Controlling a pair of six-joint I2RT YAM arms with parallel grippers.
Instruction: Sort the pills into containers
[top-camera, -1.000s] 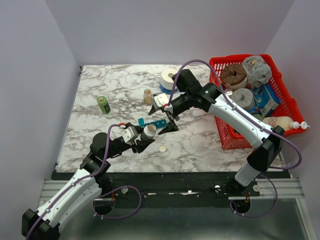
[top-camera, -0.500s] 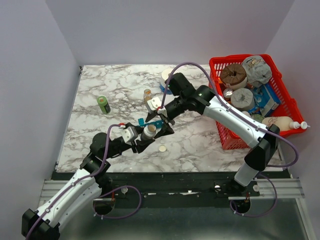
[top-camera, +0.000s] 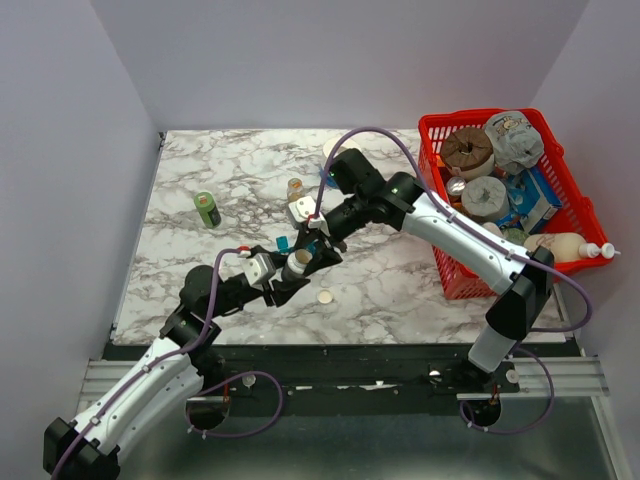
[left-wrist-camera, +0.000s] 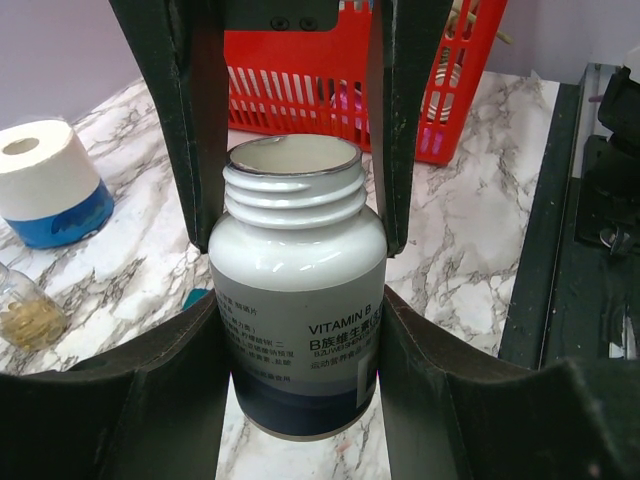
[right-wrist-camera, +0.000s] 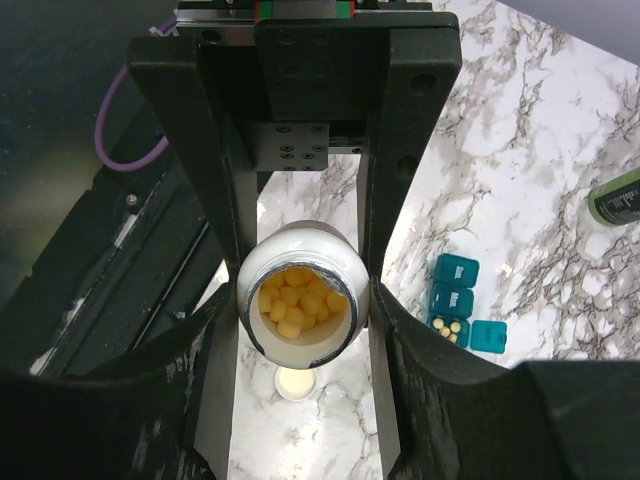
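A table (top-camera: 200, 170) with a white top veined in grey, like marble, fills the middle of the scene. Plain pale lavender-grey walls close it in on three sides: a far wall (top-camera: 340, 60), a left wall (top-camera: 60, 200) and a right wall (top-camera: 612, 90). Along the table's near edge runs a black strip (top-camera: 390, 350), then a ribbed aluminium rail (top-camera: 330, 385), and below that a dull grey metal surface (top-camera: 380, 445). The light is soft and even, with faint shadows.
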